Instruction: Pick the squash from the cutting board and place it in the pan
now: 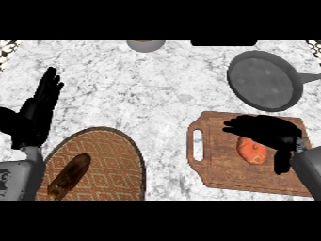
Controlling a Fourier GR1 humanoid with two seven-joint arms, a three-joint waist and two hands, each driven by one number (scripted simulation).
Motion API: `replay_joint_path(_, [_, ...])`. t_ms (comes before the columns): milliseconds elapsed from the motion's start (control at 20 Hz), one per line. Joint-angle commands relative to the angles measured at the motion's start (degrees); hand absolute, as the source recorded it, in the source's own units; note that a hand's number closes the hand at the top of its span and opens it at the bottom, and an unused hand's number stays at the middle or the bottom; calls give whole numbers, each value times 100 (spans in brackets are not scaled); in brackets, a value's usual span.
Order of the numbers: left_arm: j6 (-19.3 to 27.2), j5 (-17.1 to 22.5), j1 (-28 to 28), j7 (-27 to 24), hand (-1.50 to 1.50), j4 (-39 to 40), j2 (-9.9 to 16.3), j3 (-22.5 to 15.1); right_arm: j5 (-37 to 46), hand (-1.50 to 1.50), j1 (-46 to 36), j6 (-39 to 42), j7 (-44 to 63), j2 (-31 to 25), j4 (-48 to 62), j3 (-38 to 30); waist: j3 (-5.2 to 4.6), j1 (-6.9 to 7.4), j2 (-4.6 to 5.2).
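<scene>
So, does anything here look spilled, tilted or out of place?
Nothing stands out. The squash lies on the cutting board under the right hand, the pan sits flat beyond it, and the left hand rests open at the left.

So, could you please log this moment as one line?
phase: reaching | right hand: open above squash on cutting board | left hand: open, resting at left | pan: empty

Left robot hand (34,113) and right robot hand (267,132): matte black, with slender fingers and a thumb. Each joins a smooth grey forearm through a narrow, lighter grey wrist section.
</scene>
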Motion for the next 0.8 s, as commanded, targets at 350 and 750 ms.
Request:
replay_joint_path(350, [-58, -26, -6, 476, 0, -490, -64, -6, 618, 150, -314, -939, -913, 455, 1162, 238, 2, 37, 3])
replay_joint_path(750, [-33, -95, -61, 87, 0, -1, -86, 186, 541, 150, 723, -97, 760, 1167, -609, 137, -9, -166, -53])
